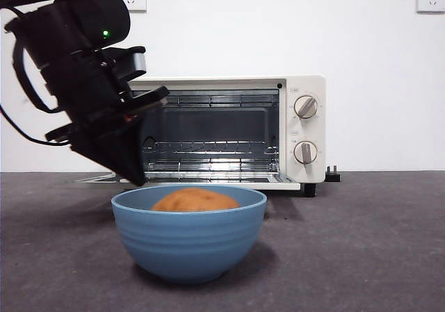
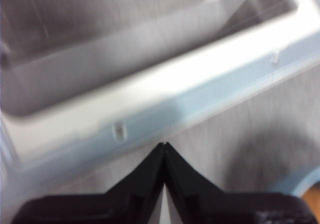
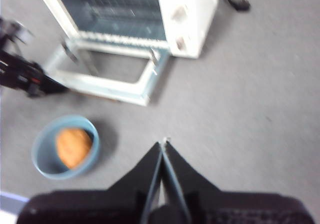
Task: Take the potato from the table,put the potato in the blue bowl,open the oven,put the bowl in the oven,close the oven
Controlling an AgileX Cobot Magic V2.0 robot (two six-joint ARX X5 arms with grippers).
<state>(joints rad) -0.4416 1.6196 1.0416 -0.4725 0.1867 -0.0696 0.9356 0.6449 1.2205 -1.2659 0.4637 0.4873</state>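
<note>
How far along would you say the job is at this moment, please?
Done: the potato lies in the blue bowl, and the oven door is folded down flat. In hand: the left gripper, jaws shut, hovers by the open door; the right gripper, also shut, waits above the table. Left: the bowl stands on the table before the oven, so loading it and closing the door remain.

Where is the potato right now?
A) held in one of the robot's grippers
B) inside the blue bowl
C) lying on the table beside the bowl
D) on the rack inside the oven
B: the potato sits inside the blue bowl, which stands on the table in front of the open oven.
</note>
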